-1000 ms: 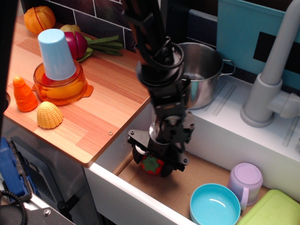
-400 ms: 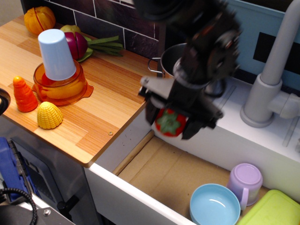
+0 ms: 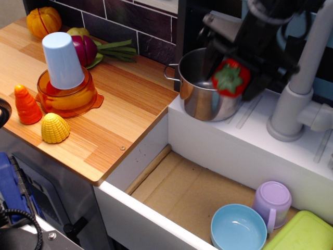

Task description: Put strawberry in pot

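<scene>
While the wooden desk (image 3: 125, 104) sits off to the left, we see the shiny steel pot (image 3: 204, 96) with its thin loop handle; above its right rim, our fingers (image 3: 232, 78) clamp the strawberry (image 3: 230, 78), glossy red, its green leafy cap facing the camera

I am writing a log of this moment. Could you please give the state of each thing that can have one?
strawberry: held in the air at the pot's rim, not yet inside
gripper: shut on the strawberry
pot: upright, open
light-blue cup: upside down on the orange bowl
blue bowl: upright, empty
purple cup: upside down
</scene>
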`<state>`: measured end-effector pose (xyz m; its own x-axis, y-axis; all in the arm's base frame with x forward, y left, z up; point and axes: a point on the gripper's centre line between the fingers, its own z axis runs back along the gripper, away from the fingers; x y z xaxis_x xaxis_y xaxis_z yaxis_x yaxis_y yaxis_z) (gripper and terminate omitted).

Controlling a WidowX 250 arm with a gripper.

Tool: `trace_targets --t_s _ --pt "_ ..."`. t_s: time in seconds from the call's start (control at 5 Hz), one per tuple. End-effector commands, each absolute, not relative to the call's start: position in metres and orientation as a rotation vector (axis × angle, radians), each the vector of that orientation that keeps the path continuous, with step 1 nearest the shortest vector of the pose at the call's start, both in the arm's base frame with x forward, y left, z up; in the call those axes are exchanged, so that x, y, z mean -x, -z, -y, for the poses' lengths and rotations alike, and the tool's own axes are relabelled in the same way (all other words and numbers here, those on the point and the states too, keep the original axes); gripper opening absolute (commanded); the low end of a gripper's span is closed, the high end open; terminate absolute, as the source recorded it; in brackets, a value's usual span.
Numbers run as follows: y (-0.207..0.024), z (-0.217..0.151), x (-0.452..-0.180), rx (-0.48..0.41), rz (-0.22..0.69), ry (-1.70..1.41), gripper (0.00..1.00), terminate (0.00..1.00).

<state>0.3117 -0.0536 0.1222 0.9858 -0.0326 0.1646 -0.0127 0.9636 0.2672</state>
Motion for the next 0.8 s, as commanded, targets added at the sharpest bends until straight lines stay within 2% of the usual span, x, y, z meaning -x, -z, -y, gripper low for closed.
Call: trace_targets --t_s 0.0,0.2,0.4,0.6 --pt "-0.1429 0.0388 -0.3473 -0.243 0.227 0.091 0.00 0.00" --pt "-0.1429 0.0388 -0.3473 -0.243 0.227 0.091 1.00 0.00" --pt "-0.1429 0.0388 -0.3473 -0.243 0.227 0.091 1.00 0.00" --pt "-0.1429 0.0388 -0.3473 -0.243 0.227 0.091 1.00 1.00"
